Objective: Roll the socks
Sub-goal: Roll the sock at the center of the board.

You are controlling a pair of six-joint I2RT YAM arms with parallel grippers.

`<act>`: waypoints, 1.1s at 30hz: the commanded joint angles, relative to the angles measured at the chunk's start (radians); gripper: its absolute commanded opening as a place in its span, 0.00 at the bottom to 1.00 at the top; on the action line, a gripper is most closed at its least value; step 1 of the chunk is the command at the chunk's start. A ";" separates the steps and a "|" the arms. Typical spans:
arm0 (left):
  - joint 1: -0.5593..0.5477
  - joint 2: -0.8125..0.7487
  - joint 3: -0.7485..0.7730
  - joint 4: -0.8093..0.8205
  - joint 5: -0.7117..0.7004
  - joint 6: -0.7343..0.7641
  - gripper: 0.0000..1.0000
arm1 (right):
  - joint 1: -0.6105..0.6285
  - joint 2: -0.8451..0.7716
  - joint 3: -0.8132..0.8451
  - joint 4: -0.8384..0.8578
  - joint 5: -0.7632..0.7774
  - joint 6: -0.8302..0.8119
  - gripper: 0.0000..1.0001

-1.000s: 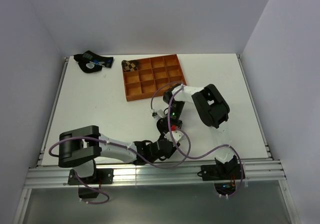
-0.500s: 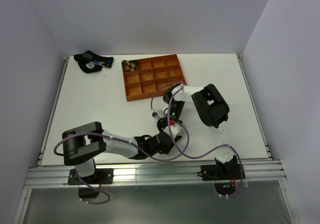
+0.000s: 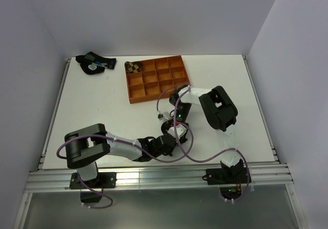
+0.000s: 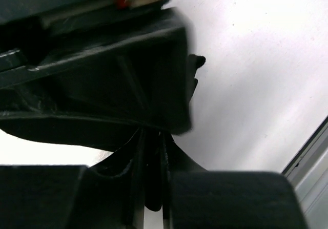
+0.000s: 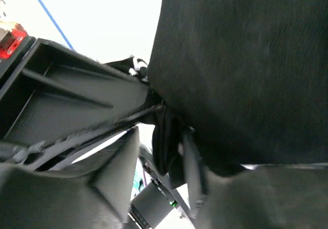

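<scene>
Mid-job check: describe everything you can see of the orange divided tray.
The orange tray looks like rigid plastic, a shallow rectangle divided into a grid, seemingly three rows of four compartments. It lies flat on the white table, far centre, turned slightly. Its far-left compartment holds the bundled argyle sock; the others look empty. Nothing else visibly touches it.

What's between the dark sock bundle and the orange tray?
Nothing. In the top view, only a narrow strip of bare white table separates the bundle from the tray.
</scene>
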 commanded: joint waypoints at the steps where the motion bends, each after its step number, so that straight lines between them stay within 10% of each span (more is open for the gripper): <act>1: 0.005 0.032 -0.016 -0.057 0.134 -0.044 0.08 | -0.007 -0.077 -0.035 0.161 0.058 0.012 0.50; 22: 0.246 -0.040 0.129 -0.423 0.617 -0.307 0.00 | -0.268 -0.558 -0.265 0.536 0.248 0.208 0.60; 33: 0.433 0.032 0.084 -0.169 1.104 -0.590 0.00 | -0.282 -0.899 -0.535 0.667 0.097 -0.060 0.59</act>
